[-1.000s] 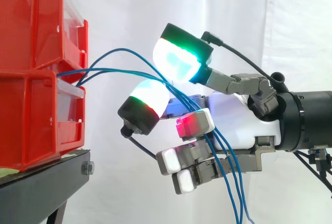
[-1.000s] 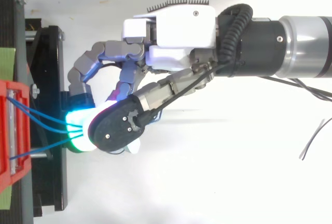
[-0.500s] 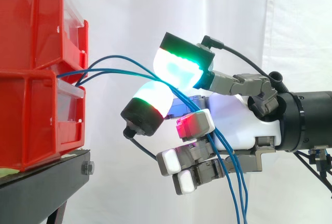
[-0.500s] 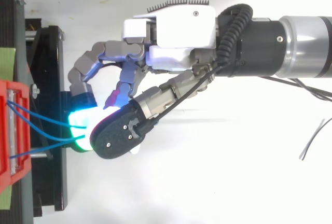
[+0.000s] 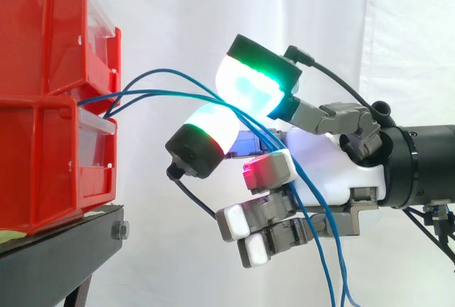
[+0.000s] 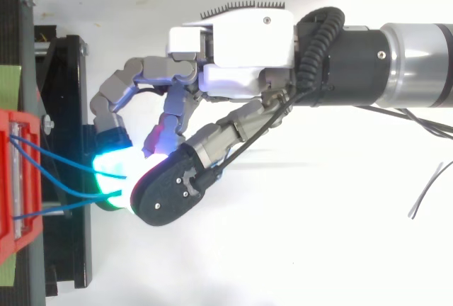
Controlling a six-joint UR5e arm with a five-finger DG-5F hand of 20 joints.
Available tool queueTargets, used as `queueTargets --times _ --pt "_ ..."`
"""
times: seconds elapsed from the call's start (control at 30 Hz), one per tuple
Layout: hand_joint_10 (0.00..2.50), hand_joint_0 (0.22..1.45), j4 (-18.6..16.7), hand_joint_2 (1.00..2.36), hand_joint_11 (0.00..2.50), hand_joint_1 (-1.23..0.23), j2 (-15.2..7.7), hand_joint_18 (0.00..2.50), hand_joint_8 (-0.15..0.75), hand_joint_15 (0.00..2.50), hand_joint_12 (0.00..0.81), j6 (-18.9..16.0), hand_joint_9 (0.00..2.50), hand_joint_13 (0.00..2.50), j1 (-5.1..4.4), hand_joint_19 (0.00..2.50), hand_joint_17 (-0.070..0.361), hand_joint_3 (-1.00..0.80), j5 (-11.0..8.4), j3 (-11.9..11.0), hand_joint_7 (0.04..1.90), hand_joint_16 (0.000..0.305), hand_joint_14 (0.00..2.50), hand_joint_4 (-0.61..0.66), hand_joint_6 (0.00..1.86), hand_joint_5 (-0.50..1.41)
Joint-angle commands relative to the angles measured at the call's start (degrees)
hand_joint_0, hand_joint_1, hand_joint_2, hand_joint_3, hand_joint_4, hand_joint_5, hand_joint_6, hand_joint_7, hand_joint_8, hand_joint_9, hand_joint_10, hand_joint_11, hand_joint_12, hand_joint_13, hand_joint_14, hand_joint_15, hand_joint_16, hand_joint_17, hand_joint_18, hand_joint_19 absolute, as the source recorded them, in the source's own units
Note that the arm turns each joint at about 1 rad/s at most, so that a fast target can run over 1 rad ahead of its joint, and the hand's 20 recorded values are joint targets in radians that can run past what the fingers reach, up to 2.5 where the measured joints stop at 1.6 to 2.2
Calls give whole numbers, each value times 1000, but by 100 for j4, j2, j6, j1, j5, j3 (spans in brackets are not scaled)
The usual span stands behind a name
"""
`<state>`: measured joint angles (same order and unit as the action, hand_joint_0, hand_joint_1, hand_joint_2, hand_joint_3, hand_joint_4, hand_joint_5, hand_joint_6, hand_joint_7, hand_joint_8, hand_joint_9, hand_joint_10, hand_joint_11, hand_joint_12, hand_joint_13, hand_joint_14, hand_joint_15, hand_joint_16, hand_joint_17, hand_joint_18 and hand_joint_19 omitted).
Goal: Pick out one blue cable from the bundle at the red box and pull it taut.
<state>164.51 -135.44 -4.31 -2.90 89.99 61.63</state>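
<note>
Several blue cables (image 5: 163, 94) leave the gap between the two stacked red bins (image 5: 43, 44) and arc right to my hand (image 5: 327, 172). They pass between a cyan-green fingertip pad (image 5: 252, 87) above and a white-green pad (image 5: 210, 129) below. Those two pads nearly meet around the strands. From there the cables run down across the palm and off the bottom edge. The other fingers curl under, one pad glowing red (image 5: 263, 172). From above, the blue cables (image 6: 64, 171) span from the red bin (image 6: 7, 178) to the glowing pads of the hand (image 6: 241, 44).
The bins rest on a black stand (image 5: 64, 243) whose corner ends left of the pads (image 6: 67, 108). A white curtain hangs behind. A thin dark wire (image 6: 428, 189) lies on the white surface at the right.
The upper cyan-green pad has lifted and drawn slightly right. The lower pad has tilted a little. The hanging cable ends have swung to the right. The bins and arm stay put.
</note>
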Motion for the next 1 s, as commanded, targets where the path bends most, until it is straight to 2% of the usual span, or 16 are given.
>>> queueTargets --times 0.0,0.23,0.43,0.67,0.87,0.97 --pt "28 763 11 1000 759 -936 0 866 243 493 309 0 1388 1011 0 603 87 -500 1 -2 1160 39 22 -205 962 -130" --pt "29 714 11 1000 755 -963 0 864 241 496 303 0 1403 1016 0 609 86 -500 1 -2 1084 38 22 -188 952 -118" --pt "29 714 2 1000 762 -992 0 861 238 503 307 -9 1395 1013 -9 602 86 -500 1 -2 1096 38 21 -193 943 -119" --pt "26 707 11 1000 750 -1065 0 854 221 500 300 -9 1306 983 0 581 88 -500 1 -2 1013 39 22 -128 944 -134" --pt "27 578 11 1000 741 -1089 0 847 221 502 305 -17 1278 974 9 584 91 -500 1 -2 944 40 21 -61 939 -141" --pt "27 506 11 1000 726 -1057 0 868 229 492 318 -17 1280 986 9 574 98 -500 1 -2 890 43 21 -36 932 -142"
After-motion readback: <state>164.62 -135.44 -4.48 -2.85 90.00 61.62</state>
